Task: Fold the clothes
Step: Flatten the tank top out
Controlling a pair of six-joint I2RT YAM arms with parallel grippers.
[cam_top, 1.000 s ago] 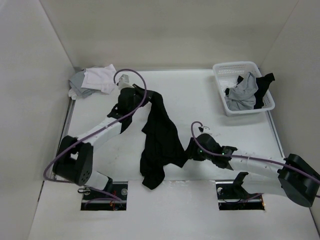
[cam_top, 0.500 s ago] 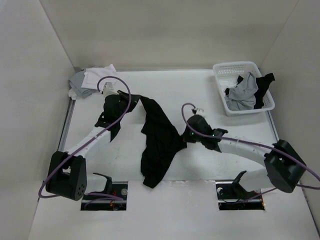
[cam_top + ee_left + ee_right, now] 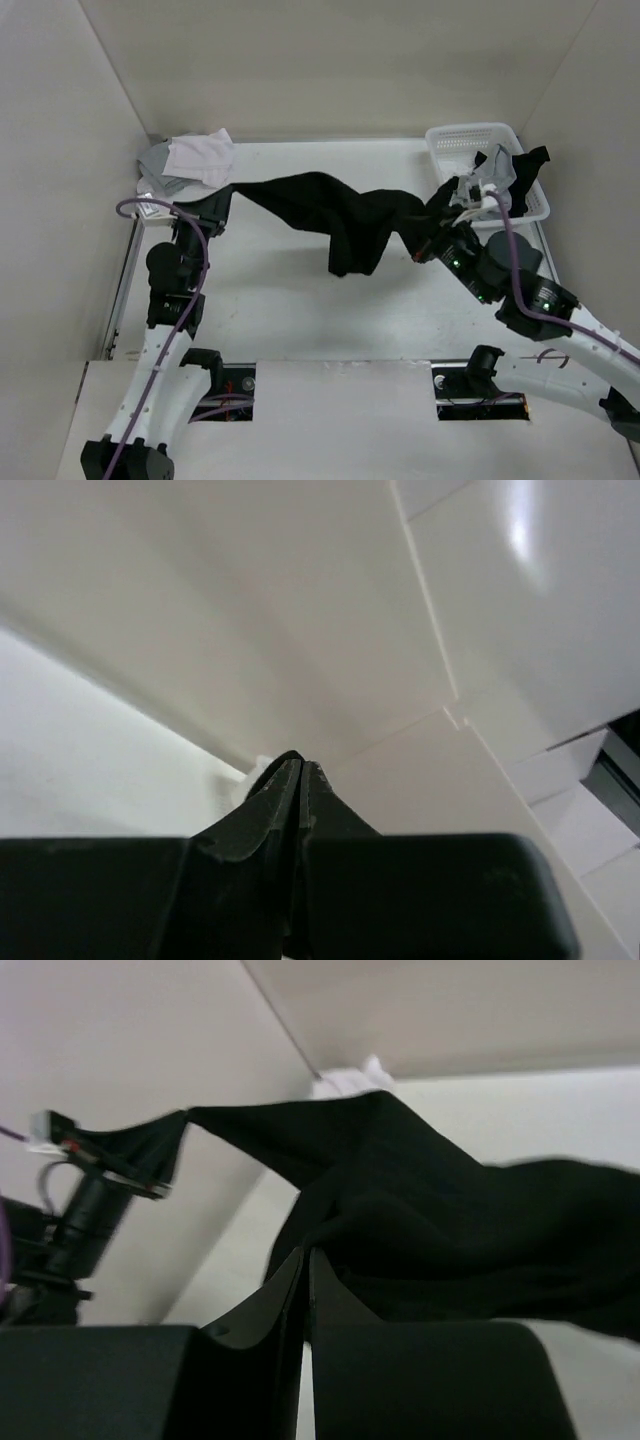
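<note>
A white table (image 3: 300,320) enclosed by pale walls (image 3: 300,70) is seen from above. A black garment (image 3: 340,215) is held up off the table and stretched across the middle of the frame between the two grippers. Its left end is pinched by the left gripper (image 3: 222,200), at centre left, whose jaws are closed tight on the fabric. In the left wrist view the two dark fingers (image 3: 260,820) are pressed together with no gap, and pale walls, the white table and a bit of cloth are seen beyond them. The garment's right end is gathered at the right gripper (image 3: 432,232), at centre right, where the jaws are closed to a thin slit on the cloth. Between the two grips the garment sags, and a loose fold is left hanging in the middle; whether that fold touches the table cannot be told. In the right wrist view the black fabric is spread across the upper half of the frame and runs away to the left gripper at the far left. A pile of white and grey clothes (image 3: 190,162) is heaped in the upper left corner of the table, just beyond the left gripper. A white slotted basket (image 3: 465,133) is placed in the upper right corner, partly covered by the right gripper. A grey garment (image 3: 500,168) and a black cloth (image 3: 535,160) are draped in it and over its rim.
</note>
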